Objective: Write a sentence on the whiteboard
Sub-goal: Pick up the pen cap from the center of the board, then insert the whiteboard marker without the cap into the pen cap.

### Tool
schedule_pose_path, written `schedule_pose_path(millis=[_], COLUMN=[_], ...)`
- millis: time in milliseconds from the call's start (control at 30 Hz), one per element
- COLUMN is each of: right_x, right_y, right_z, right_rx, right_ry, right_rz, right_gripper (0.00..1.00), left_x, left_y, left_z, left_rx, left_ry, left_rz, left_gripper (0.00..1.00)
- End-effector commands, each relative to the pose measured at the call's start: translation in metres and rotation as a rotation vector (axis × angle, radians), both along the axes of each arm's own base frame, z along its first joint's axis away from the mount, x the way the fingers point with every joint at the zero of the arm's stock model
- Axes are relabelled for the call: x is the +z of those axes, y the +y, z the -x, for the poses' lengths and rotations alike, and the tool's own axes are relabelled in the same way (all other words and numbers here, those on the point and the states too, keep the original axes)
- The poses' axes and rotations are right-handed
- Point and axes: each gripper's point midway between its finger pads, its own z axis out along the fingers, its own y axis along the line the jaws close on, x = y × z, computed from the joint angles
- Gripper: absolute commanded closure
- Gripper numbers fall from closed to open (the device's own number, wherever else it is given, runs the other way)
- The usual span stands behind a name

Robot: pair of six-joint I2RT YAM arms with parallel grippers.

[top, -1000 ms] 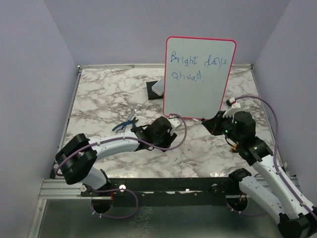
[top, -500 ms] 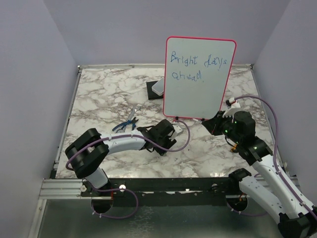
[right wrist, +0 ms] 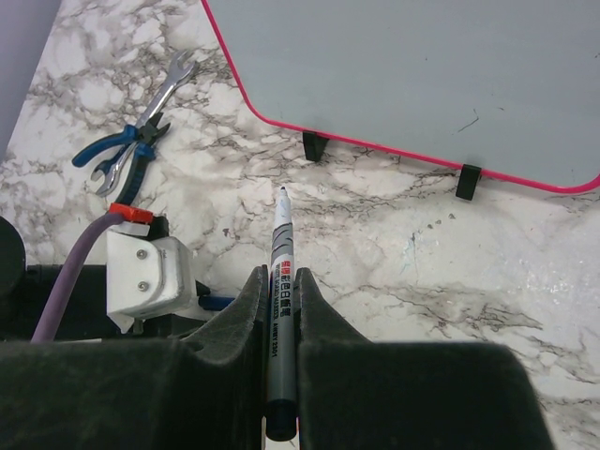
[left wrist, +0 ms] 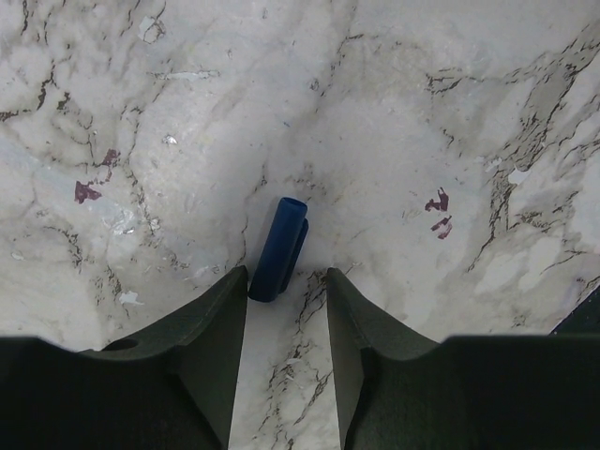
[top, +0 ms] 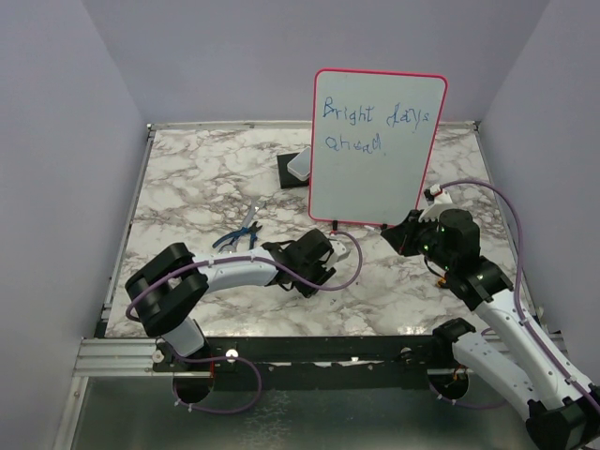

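The whiteboard [top: 375, 150] stands upright at the back right, red-framed, on small black feet. The sentence [top: 373, 127] "Bright days ahead" is on its upper part in blue. The right wrist view shows only the blank lower part of the board [right wrist: 422, 75]. My right gripper [top: 412, 234] [right wrist: 279, 274] is shut on a grey marker [right wrist: 281, 230], tip bare and pointing toward the board's base. My left gripper [top: 323, 251] [left wrist: 286, 281] is open, low over the table in front of the board. A blue marker cap [left wrist: 278, 248] lies just beyond its fingertips, near the left one.
Blue-handled pliers and a wrench [top: 239, 234] lie on the marble table left of my left gripper; they also show in the right wrist view [right wrist: 127, 150]. A small eraser block [top: 298, 167] sits on a black pad left of the board. Purple walls surround the table.
My left gripper has drawn back a little toward the near edge and dropped lower, its elbow swinging in. My right gripper, with the marker, has stayed almost still.
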Motion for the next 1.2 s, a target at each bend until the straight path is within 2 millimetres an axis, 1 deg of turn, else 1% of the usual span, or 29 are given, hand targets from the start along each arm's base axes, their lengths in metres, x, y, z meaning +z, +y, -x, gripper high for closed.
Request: schedule_pose_path(millis=[0, 100, 200, 333, 400, 500, 533, 600, 667, 700, 800, 867, 933, 1000, 1033, 1100, 1167], right_x=[0.007, 0.006, 0.005, 0.002, 0.0, -0.004, -0.006, -0.012, -0.016, -0.017, -0.012, -0.005, 0.003, 0.008, 0.01, 0.013, 0.015], right_y=[0.0, 0.0, -0.002, -0.006, -0.008, -0.009, -0.009, -0.009, -0.004, 0.002, 0.021, 0.029, 0.036, 0.041, 0.043, 0.047, 0.053], right_z=[-0.004, -0.004, -0.004, -0.006, -0.006, -0.006, -0.006, -0.005, -0.004, -0.003, 0.001, 0.003, 0.007, 0.013, 0.015, 0.021, 0.031], right_rx=[-0.002, 0.0, -0.006, -0.032, -0.042, -0.054, -0.056, -0.061, -0.038, -0.006, 0.101, 0.154, 0.214, 0.27, 0.284, 0.32, 0.387], right_ry=[-0.038, -0.039, -0.033, -0.022, -0.015, 0.003, 0.01, 0.038, 0.073, 0.091, 0.126, 0.128, 0.135, 0.156, 0.17, 0.191, 0.222], right_rz=[0.001, 0.001, 0.01, 0.025, 0.027, 0.027, 0.028, 0.029, 0.028, 0.021, -0.01, -0.019, -0.02, -0.023, -0.027, -0.033, -0.051], right_gripper=[0.99, 0.99, 0.99, 0.99, 0.99, 0.99, 0.99, 0.99, 0.99, 0.99, 0.99, 0.99, 0.99, 0.99, 0.99, 0.99, 0.99], left_x=[-0.008, -0.009, -0.01, -0.015, -0.016, -0.012, -0.007, 0.003, 0.025, 0.036, 0.06, 0.073, 0.084, 0.097, 0.101, 0.104, 0.106], left_y=[0.003, 0.005, 0.004, 0.003, 0.002, 0.001, 0.0, 0.001, 0.001, 0.0, 0.003, 0.01, 0.008, 0.001, 0.0, 0.006, 0.012], left_z=[0.001, -0.005, -0.005, -0.001, 0.001, 0.001, -0.002, -0.009, -0.022, -0.027, -0.037, -0.045, -0.039, -0.023, -0.016, -0.005, 0.006], left_rx=[0.015, 0.036, 0.033, 0.007, 0.004, 0.001, 0.003, 0.017, 0.04, 0.042, 0.017, 0.023, -0.021, -0.098, -0.114, -0.131, -0.139], left_ry=[0.003, -0.018, -0.02, -0.008, 0.002, -0.005, -0.021, -0.07, -0.158, -0.196, -0.273, -0.276, -0.245, -0.215, -0.201, -0.182, -0.178], left_rz=[-0.036, -0.052, -0.059, -0.068, -0.067, -0.056, -0.048, -0.035, 0.001, 0.024, 0.066, 0.109, 0.181, 0.256, 0.28, 0.296, 0.311], left_gripper=[0.59, 0.62, 0.66, 0.78, 0.86, 0.96, 0.99, 1.0, 1.0, 1.0, 1.0, 1.0, 1.0, 1.0, 1.0, 1.0, 1.0])
